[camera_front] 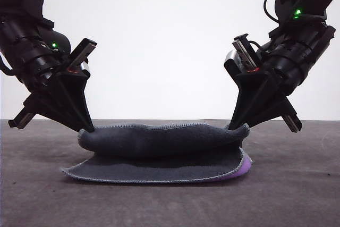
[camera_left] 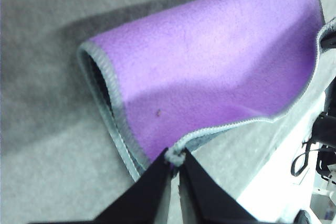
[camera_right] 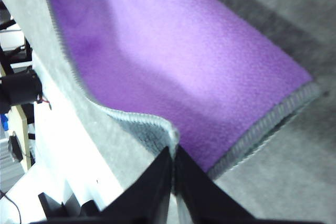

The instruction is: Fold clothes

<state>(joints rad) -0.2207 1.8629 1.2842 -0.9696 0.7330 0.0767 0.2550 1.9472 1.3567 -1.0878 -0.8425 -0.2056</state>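
Observation:
The clothes [camera_front: 159,152] are one small soft cloth, dark grey outside and bright purple inside, lying on the grey table with its far edge rolled over toward me. My left gripper [camera_front: 87,127] is shut on the cloth's left corner, and the left wrist view shows that corner [camera_left: 175,157] pinched between the black fingertips with the purple face [camera_left: 210,72] spread beyond. My right gripper [camera_front: 237,126] is shut on the right corner, which the right wrist view shows as a stitched edge [camera_right: 170,135] held at the fingertips.
A grey felt-like table top [camera_front: 297,195] extends all around the cloth. A white wall stands behind it. Cables and dark stand parts [camera_right: 21,87] show past the table edge in the wrist views.

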